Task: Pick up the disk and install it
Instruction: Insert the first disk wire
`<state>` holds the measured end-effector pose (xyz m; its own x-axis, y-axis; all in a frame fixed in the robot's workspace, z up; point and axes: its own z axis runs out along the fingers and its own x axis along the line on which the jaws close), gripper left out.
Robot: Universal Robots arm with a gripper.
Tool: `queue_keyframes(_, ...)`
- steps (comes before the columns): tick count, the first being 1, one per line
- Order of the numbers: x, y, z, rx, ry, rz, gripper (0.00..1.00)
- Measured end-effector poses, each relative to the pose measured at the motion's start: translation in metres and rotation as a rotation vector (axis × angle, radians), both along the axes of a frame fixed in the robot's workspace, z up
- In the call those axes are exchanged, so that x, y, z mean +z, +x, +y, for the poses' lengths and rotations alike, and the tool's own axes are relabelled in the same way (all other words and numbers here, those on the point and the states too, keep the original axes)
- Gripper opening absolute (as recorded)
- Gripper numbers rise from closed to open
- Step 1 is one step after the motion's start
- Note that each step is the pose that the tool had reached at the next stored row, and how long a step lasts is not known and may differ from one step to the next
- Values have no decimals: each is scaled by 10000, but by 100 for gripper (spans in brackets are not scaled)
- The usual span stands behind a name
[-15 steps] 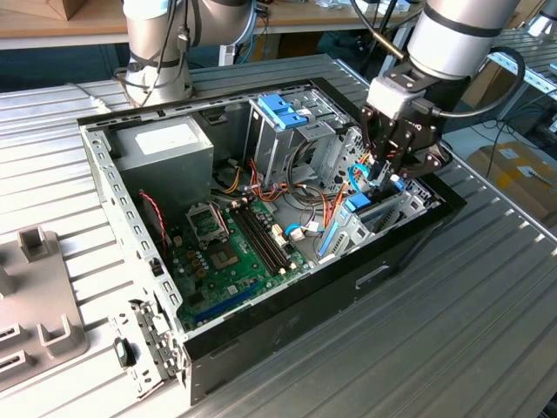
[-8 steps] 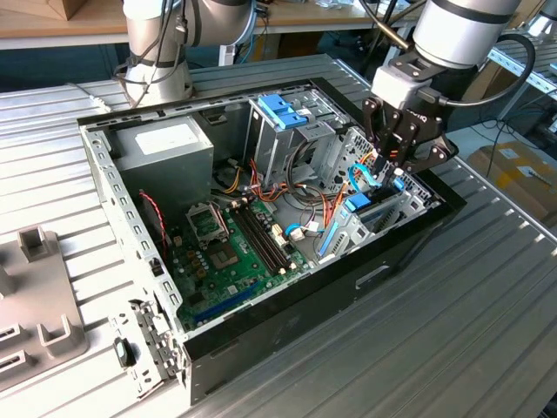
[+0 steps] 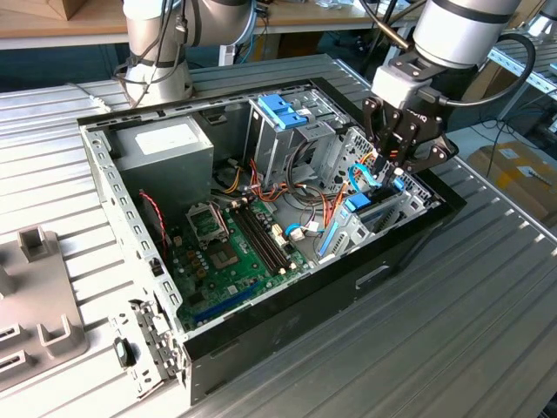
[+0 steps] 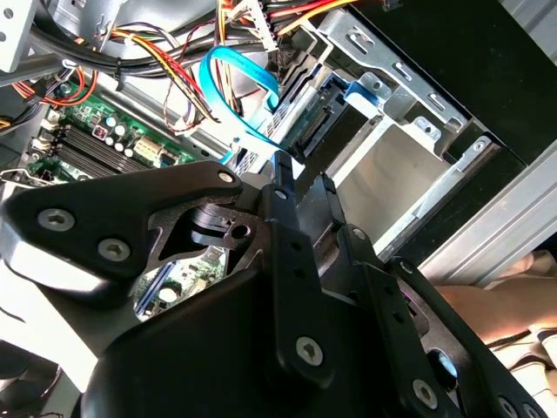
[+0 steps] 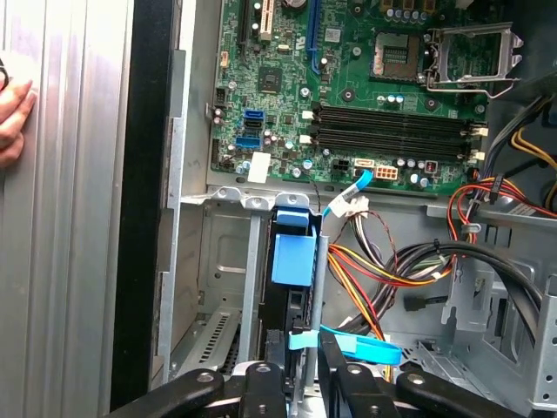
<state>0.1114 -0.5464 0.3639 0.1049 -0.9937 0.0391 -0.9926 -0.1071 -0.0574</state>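
Observation:
The disk (image 3: 361,206) stands on edge in the drive bay at the open computer case's corner, on the exterior view's right. Its blue plastic rail (image 5: 291,252) runs along the top edge, with the dark body below it. In the second wrist view the disk's (image 4: 326,131) dark edge slants into the metal bay. My gripper (image 3: 389,172) hangs straight above the bay, and its black fingers (image 5: 348,383) sit close on either side of the disk's upper edge. In the second wrist view the gripper (image 4: 303,185) is nearly closed on that edge.
Bundled wires and a blue flat cable (image 5: 361,348) lie right beside the bay. The case also holds the green motherboard (image 3: 231,252), a grey power-supply box (image 3: 165,144) and a blue-topped metal cage (image 3: 283,109). A person's hand (image 5: 13,104) rests on the ribbed table outside the case wall.

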Motion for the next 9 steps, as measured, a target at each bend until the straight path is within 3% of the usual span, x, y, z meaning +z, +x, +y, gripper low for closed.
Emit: queue_keyframes(9,-2,3,47,-1,2,0,29)
